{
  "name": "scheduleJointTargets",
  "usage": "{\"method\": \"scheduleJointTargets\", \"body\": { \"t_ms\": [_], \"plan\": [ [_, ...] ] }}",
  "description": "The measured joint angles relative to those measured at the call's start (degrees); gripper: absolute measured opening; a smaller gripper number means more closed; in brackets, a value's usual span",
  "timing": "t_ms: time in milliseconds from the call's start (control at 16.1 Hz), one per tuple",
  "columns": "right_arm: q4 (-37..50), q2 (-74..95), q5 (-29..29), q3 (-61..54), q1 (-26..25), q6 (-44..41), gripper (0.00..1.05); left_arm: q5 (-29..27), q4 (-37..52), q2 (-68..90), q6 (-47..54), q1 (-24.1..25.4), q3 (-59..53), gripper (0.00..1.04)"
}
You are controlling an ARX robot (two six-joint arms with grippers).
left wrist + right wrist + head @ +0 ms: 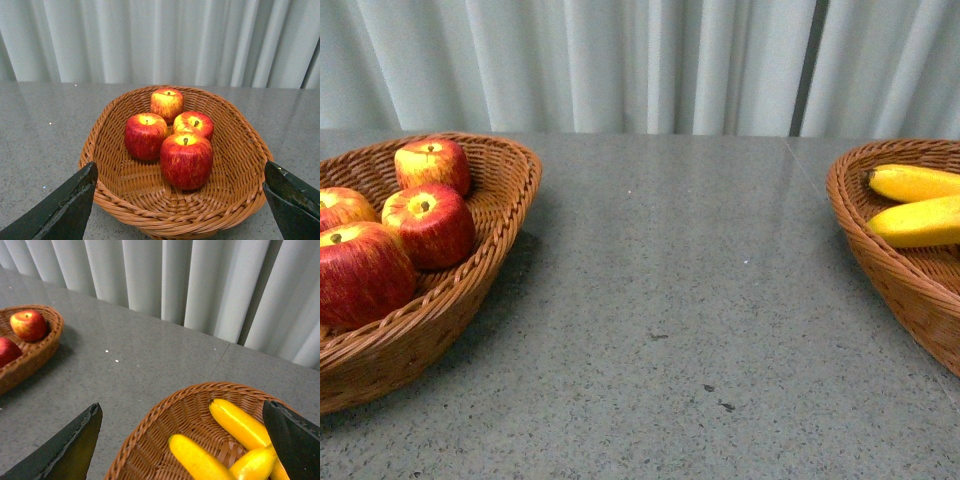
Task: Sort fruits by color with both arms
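Between spread left gripper [182, 200] fingers, holding nothing: four apples [186, 159], stems up, in left basket [235, 195]. Right gripper [190, 440] likewise spread, empty, above right basket [150, 425]; bananas [239, 424] lie lengthwise, roughly parallel.

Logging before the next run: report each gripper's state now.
Left gripper: open, empty, above the apples.
Right gripper: open, empty, above the bananas.

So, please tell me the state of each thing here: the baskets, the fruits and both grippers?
Left basket: holds four apples, all upright.
Right basket: holds bananas, three visible, lying down.
Table: no fruit between the baskets.
Left gripper: open, empty, above the apple basket.
Right gripper: open, empty, above the banana basket.
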Motion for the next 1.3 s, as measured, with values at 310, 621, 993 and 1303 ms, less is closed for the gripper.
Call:
{"method": "scheduleJointTargets", "body": {
  "t_ms": [310,621,993,1303],
  "plan": [
    [13.03,-37.35,24.85,-34.27,-2.16,12.07,0.56,0.0,-0.02,0.0,0.0,0.0,0.0,0.98],
    [7.58,-57.2,29.4,-47.78,1.9,12.81,0.09,0.02,0.0,0.0,0.0,0.0,0.0,0.98],
    [5.14,-64.0,39.47,-50.18,11.76,13.2,0.02,0.02,0.0,0.0,0.0,0.0,0.0,0.98],
    [-7.69,-76.28,39.32,-50.45,11.58,13.22,0.02,-0.09,0.0,0.0,0.0,0.0,0.0,0.98]
  ]
}}
